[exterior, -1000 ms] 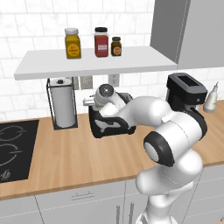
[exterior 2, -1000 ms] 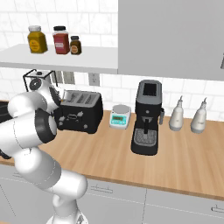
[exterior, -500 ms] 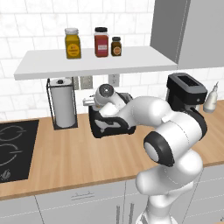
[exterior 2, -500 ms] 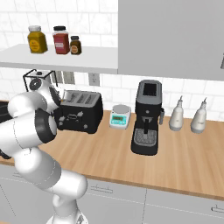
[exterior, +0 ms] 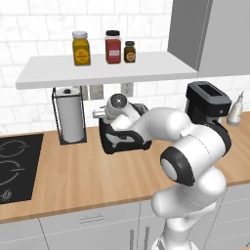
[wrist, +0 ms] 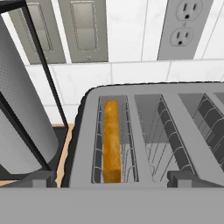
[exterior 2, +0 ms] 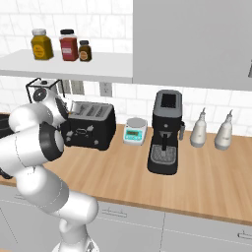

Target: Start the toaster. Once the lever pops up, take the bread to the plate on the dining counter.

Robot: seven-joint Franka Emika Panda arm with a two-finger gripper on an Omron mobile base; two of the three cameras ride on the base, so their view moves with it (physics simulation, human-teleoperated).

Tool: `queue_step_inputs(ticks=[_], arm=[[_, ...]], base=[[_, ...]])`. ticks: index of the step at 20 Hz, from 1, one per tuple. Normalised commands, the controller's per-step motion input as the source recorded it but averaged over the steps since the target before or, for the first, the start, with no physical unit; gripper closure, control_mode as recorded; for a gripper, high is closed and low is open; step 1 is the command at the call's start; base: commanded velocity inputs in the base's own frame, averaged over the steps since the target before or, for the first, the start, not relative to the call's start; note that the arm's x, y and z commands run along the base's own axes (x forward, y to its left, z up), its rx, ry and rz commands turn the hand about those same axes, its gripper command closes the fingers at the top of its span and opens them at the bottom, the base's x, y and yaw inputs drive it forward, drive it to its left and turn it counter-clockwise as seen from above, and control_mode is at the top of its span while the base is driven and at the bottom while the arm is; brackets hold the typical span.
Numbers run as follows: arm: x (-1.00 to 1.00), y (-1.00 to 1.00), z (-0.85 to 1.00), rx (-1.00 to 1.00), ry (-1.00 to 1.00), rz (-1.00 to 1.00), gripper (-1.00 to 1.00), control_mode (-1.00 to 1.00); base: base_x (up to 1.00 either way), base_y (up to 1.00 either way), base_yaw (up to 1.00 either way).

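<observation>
Pincer (wrist: 113,178) released, jaws spread wide, poised directly above the black boxy toaster (wrist: 148,131). Golden-crusted thin bread slice (wrist: 112,140) sits down inside one outer slot. Toaster stands on the wooden counter (exterior: 88,178), beside the white paper-towel roll in a black wire holder (exterior: 70,115).

Toaster (exterior 2: 91,127): one, black, on the counter (exterior 2: 197,172)
Bread (wrist: 112,140): one slice, in the toaster's end slot
Spice jars (exterior: 113,47): three, on the shelf (exterior: 97,71)
Paper towel roll (exterior: 70,114): one
Coffee machine (exterior 2: 166,132): one
Kitchen scale (exterior 2: 135,132): one
White bottles (exterior 2: 199,129): two
Hob (exterior: 14,166): one
</observation>
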Motion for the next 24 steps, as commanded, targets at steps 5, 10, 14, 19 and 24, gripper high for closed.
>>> queue_step_inputs(ticks=[5,10,14,19,24], arm=[[0.00,0.00,0.00,0.00,0.00,0.00,-1.00,-1.00],[0.00,0.00,0.00,0.00,0.00,0.00,-1.00,-1.00],[0.00,0.00,0.00,0.00,0.00,0.00,-1.00,-1.00],[0.00,0.00,0.00,0.00,0.00,0.00,-1.00,-1.00],[0.00,0.00,0.00,0.00,0.00,0.00,-1.00,-1.00]], base=[[0.00,0.00,0.00],[0.00,0.00,0.00],[0.00,0.00,0.00],[0.00,0.00,0.00],[0.00,0.00,0.00]])
